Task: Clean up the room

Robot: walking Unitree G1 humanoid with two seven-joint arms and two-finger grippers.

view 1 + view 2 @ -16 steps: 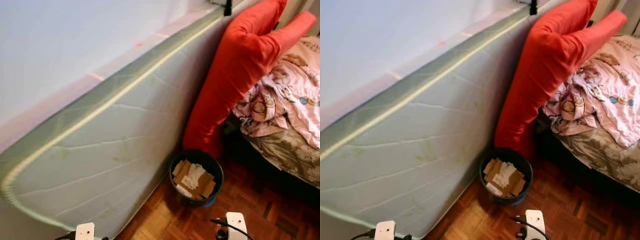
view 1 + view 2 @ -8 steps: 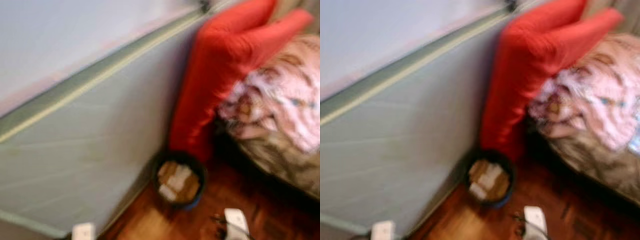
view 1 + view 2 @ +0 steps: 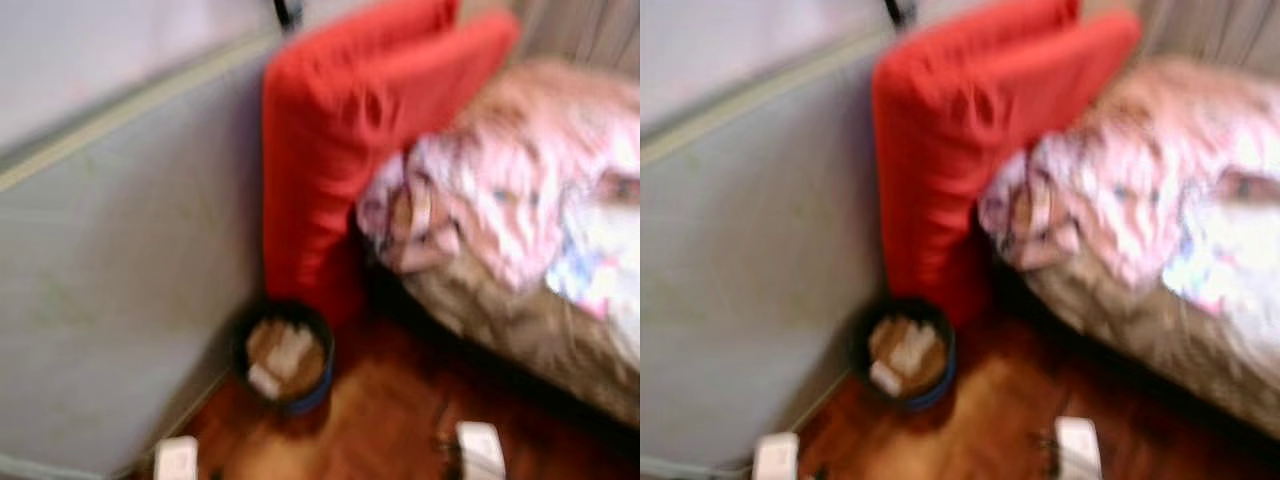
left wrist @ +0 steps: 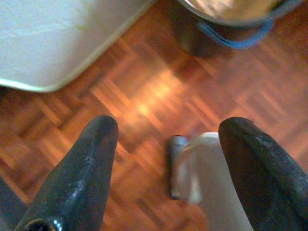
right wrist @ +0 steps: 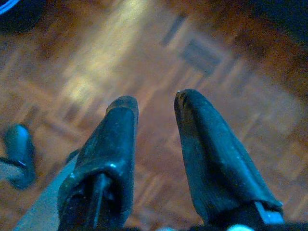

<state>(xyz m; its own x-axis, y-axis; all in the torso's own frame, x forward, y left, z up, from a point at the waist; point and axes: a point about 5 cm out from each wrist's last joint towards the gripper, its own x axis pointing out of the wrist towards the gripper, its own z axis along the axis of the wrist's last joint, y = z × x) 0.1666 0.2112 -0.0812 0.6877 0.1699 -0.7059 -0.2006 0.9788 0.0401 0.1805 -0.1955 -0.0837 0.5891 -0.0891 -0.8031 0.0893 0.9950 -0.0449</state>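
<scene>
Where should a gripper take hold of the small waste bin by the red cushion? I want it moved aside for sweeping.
Probably the bin's rim, from above on the floor-facing side: it stands upright and open-topped, with the mattress and red cushion crowding its back. The paper scraps sit inside, so one finger may need to push past them.

The left gripper [image 4: 166, 139] has two long black fingers [image 4: 79, 180]. They are smooth, a bit shiny, thick at the base and round at the tips. The right gripper [image 5: 156, 103] has the same two black fingers [image 5: 113, 154], with a thin dark cable by one of them. In the blurry head views, two small white blocks [image 3: 478, 448] show low down.
</scene>
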